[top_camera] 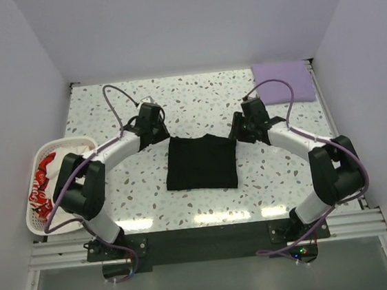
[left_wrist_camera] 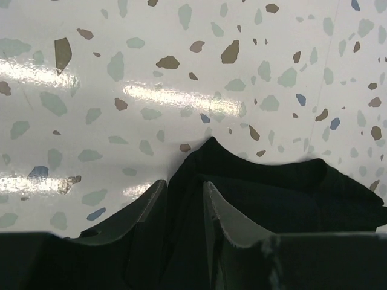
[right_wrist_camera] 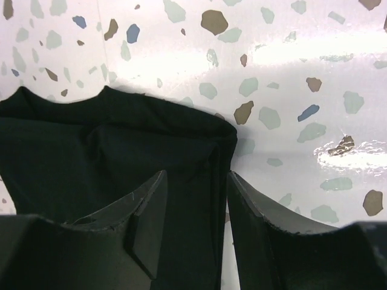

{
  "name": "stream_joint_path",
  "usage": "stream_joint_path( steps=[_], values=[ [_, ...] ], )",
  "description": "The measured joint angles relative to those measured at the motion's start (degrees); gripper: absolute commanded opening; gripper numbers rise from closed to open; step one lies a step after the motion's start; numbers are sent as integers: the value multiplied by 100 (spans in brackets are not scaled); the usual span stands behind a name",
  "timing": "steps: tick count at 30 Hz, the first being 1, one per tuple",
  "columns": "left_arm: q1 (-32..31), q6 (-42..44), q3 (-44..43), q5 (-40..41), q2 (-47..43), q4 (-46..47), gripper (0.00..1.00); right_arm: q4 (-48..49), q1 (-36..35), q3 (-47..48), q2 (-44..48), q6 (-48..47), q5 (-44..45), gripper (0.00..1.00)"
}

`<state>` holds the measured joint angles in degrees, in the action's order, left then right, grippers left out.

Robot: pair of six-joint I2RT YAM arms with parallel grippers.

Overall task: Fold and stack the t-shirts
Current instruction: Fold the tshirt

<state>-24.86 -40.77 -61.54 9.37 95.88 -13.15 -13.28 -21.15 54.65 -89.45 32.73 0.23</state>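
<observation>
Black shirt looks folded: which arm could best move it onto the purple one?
Probably the right: its tool sits at the black shirt's right corner, and the lavender shirt lies far right.

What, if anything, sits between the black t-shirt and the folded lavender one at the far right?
No loose object. Between the black t-shirt and the lavender t-shirt is bare table; only the right gripper sits at the black shirt's far right corner, on that line.

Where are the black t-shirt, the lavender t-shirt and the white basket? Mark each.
black t-shirt (top_camera: pixel 201 162): top view, middle of the cloth.
lavender t-shirt (top_camera: pixel 277 71): top view, its upper middle.
white basket (top_camera: pixel 68 141): top view, far rim.
</observation>
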Motion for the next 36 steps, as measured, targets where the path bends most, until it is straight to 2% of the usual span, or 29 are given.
stream_joint_path(
  steps=[10,21,28,29,32,33,35,36],
  values=[
    [0,-7,-203,-236,568,70,36,39,0,87,-398,20,-13,45],
    [0,-11,-203,-501,627,240,36,96,0,199,-623,35,-15,42],
    [0,-11,-203,-592,636,337,35,140,0,201,-750,74,-98,34],
    [0,-11,-203,-603,645,341,34,146,0,201,-756,74,-105,30],
    [0,-13,-203,-623,669,367,29,160,0,201,-769,87,-125,25],
    [0,-17,-203,-627,678,374,22,166,0,201,-769,90,-125,21],
    [0,-33,-203,-640,684,378,15,170,0,201,-769,96,-129,16],
    [0,-37,-203,-649,688,380,4,170,0,201,-769,105,-131,11]
  ],
)
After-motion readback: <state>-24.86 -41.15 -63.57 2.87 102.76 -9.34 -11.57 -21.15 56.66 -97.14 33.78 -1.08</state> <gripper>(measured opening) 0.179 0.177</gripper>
